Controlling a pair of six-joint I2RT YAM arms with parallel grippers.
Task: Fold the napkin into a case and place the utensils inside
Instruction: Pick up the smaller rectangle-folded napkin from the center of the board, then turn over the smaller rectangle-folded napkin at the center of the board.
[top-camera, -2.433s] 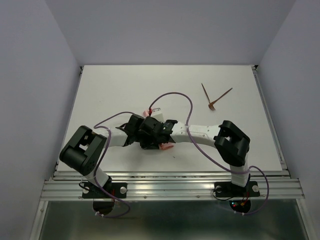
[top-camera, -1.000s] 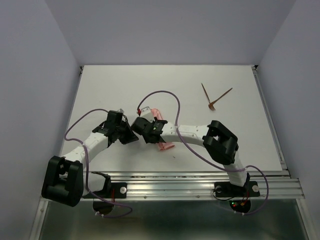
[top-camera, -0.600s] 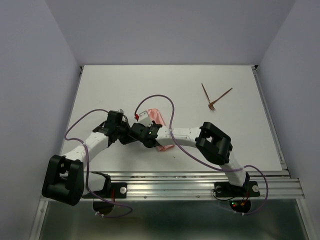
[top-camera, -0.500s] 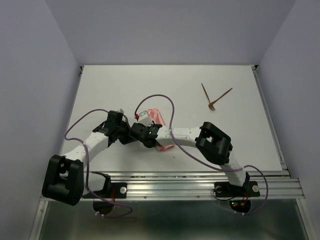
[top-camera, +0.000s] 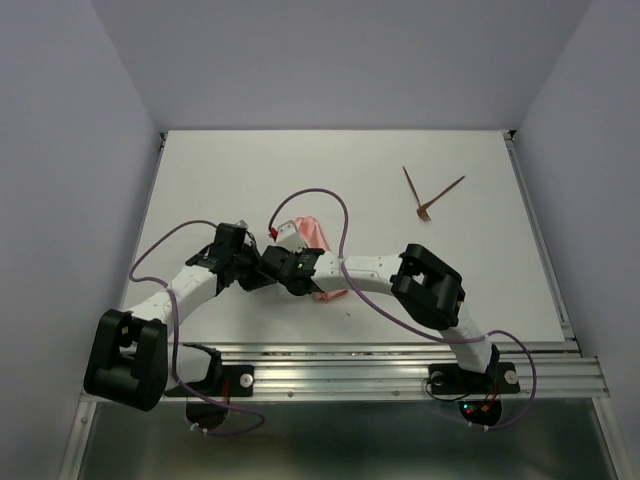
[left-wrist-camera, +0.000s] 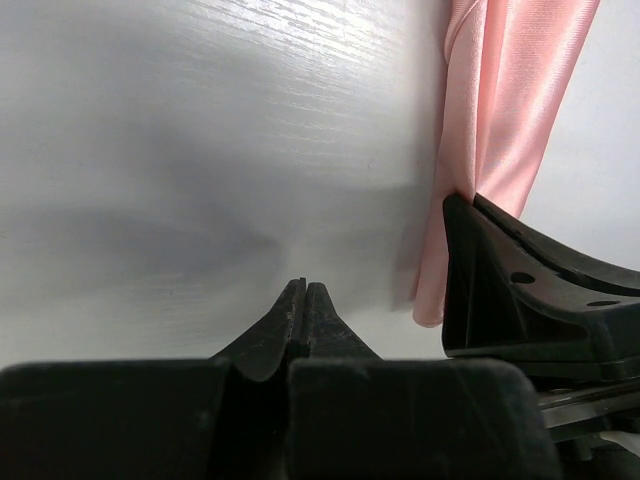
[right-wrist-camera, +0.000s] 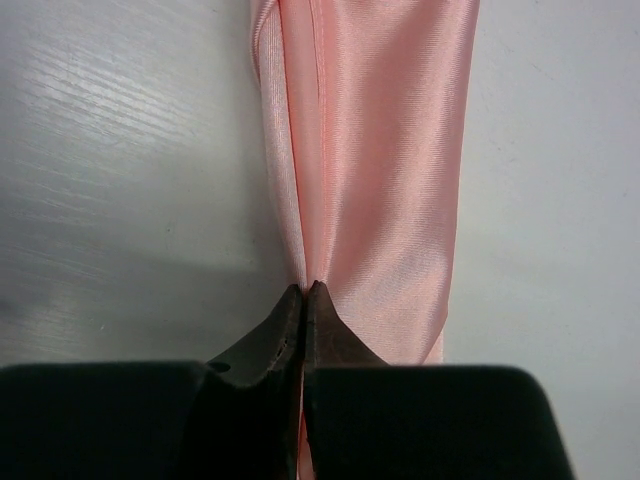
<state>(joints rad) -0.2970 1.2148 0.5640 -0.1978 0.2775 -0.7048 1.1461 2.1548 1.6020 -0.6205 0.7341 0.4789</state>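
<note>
top external view shows the salmon-pink napkin (top-camera: 314, 231) near the middle of the white desk (top-camera: 230, 170), largely covered by the right wrist over it. only a pink patch on the far side and a sliver on the near side show. the utensils (top-camera: 431, 196), two thin reddish-brown sticks, lie well apart from the cloth toward the far right of the desk, splayed in a v with their near ends close together.

right wrist view shows the napkin folded into a long narrow strip running away from the camera, shiny, with a lengthwise crease. the right gripper (right-wrist-camera: 303, 290) has its fingertips pressed together on that crease at the near part of the strip, pinching the cloth.

left wrist view shows the left gripper (left-wrist-camera: 304, 287) fully closed with nothing between its tips, over bare desk just left of the napkin. the black finger of the other arm sits on the cloth's edge to its right.
</note>
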